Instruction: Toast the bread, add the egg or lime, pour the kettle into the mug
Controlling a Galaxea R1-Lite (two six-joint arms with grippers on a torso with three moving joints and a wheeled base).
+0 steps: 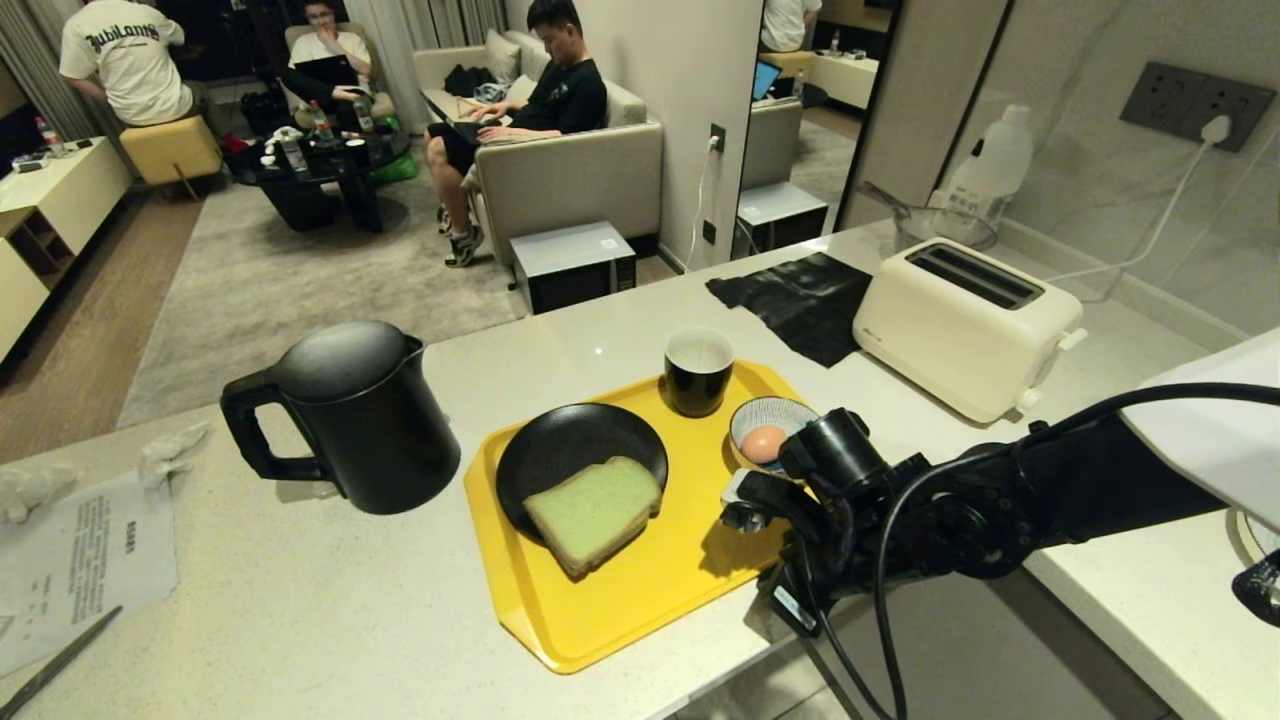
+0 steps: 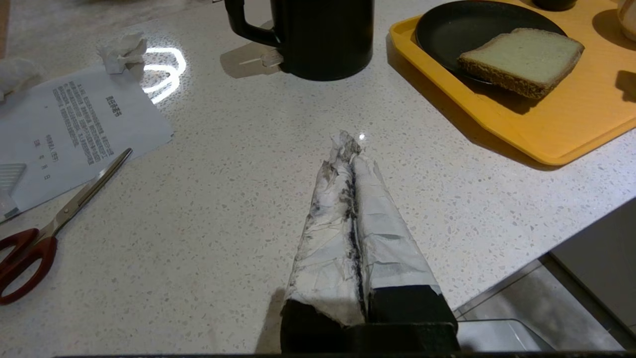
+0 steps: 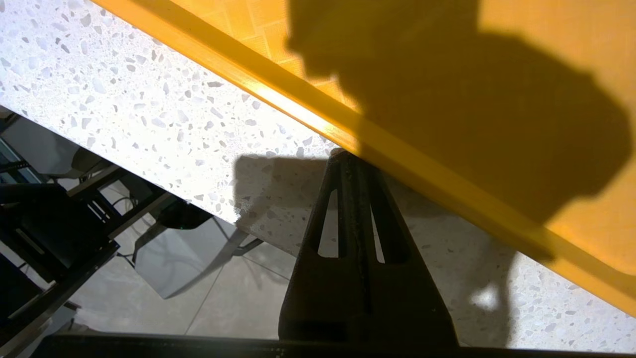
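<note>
The bread [image 1: 594, 514] lies on the black plate [image 1: 560, 450] on the yellow tray [image 1: 640, 600]. The right gripper [image 3: 348, 159], clenched and empty, hangs at the tray's near edge. It should be opened wide before the bread is reached.

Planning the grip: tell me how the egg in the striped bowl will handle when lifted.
The egg looks smooth and rounded, so it may slip between fingers and would probably roll if set on the flat tray. Its shell is likely fragile, so squeeze lightly. It sits low inside the small bowl, whose wall may crowd the approach.
</note>
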